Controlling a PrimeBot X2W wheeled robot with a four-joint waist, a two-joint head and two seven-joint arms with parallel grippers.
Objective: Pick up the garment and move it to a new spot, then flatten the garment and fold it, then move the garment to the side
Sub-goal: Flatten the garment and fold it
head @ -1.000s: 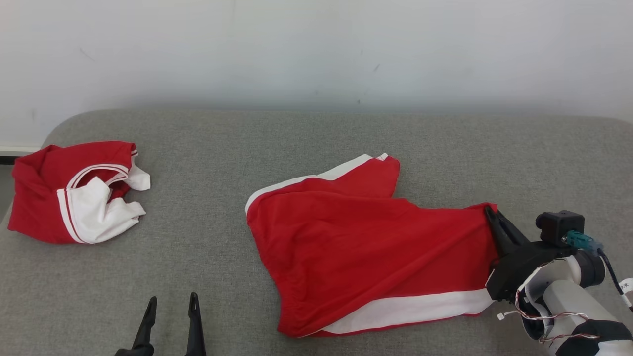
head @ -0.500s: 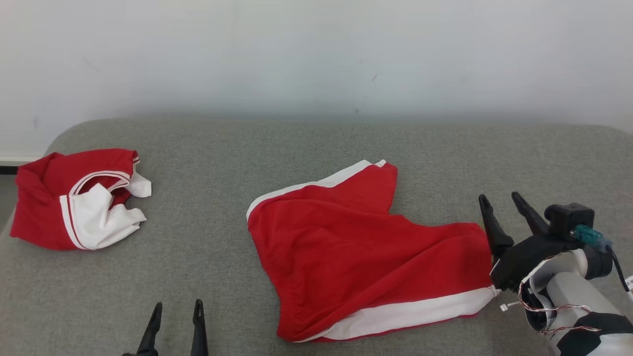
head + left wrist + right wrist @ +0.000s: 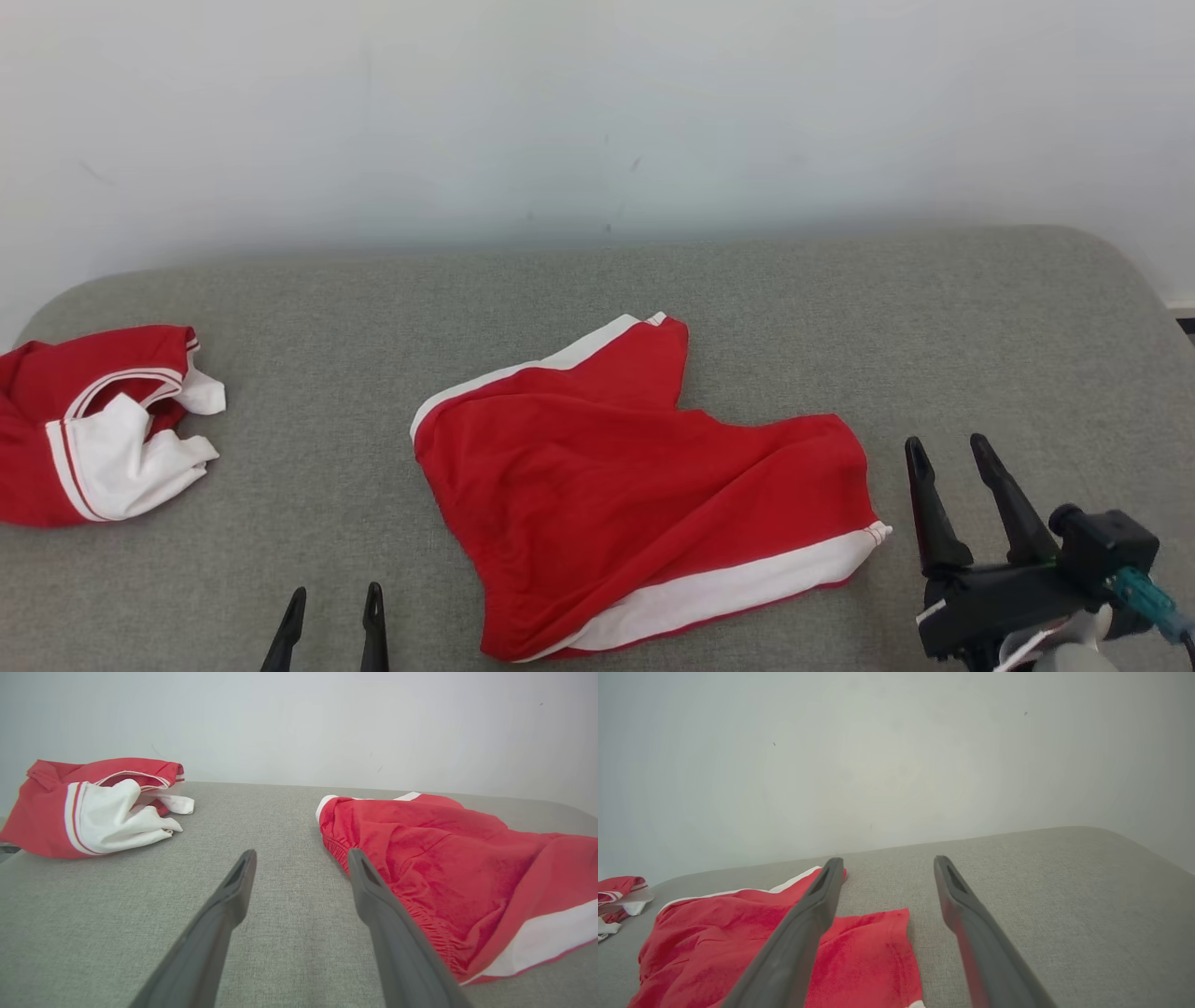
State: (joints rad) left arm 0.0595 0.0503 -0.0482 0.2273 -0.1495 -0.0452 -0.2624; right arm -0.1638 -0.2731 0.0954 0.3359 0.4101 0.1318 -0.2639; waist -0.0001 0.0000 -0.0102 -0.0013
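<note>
Now: red garment (image 3: 635, 495) lay crumpled near the middle of the grey fabric-covered table (image 3: 794, 308), one white-edged corner pointing toward the wall, a white band along its near edge; diagonal creases ran across the cloth. Right gripper (image 3: 947, 446) sat just beside the garment's right corner, not touching it; jaws stood apart, holding nothing. Left gripper (image 3: 336, 593) was at the near edge, left of the garment; jaws likewise apart and empty. Second red-and-white garment (image 3: 93, 429) lay bunched at the far left, well apart.

Judged step: placement done, flattening not yet begun. To do it well: take the gathered left edge with the left jaws and the white-banded right corner with the right; pinch only at the edge; draw the two apart low over the table so the creases pull out; avoid dragging the whole piece sideways.
</note>
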